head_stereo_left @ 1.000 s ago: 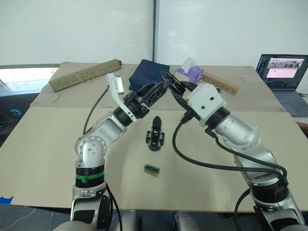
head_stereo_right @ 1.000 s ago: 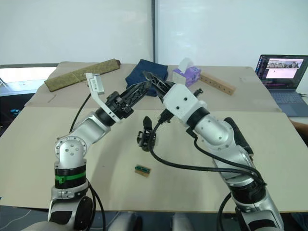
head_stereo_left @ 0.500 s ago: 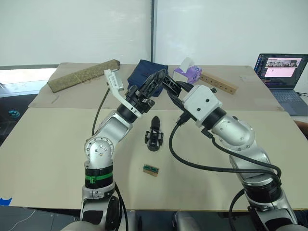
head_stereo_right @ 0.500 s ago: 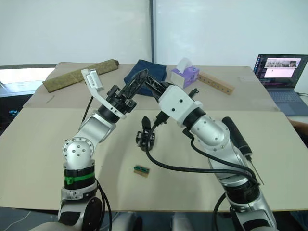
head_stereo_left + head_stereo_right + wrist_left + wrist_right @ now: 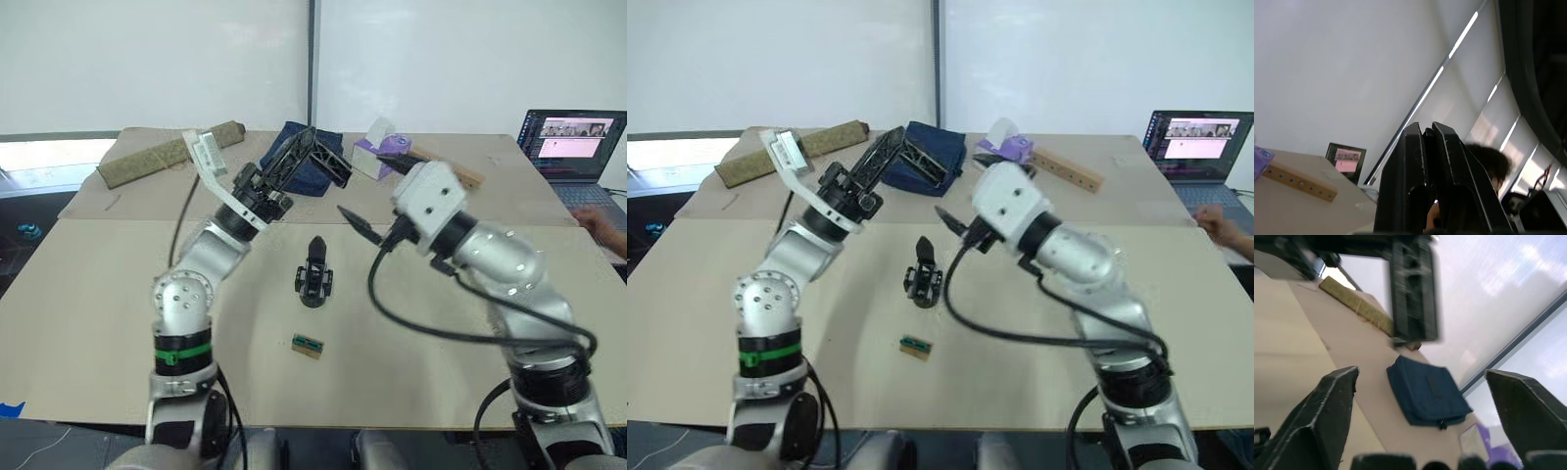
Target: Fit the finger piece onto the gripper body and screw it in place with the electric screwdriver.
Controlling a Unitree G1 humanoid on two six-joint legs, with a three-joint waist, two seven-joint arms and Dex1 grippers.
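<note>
Your left gripper hung high over the far side, jaws pressed together on the finger piece. Your right gripper hovered just right of it, jaws spread wide. The gripper body stood upright mid-table, near a small green block.

Desk seen covered in matt tan board, gripper body seen as black matt plastic, pouch seen as dark blue cloth, bar seen as pale drilled wood, roll seen as rough olive fibre
</note>
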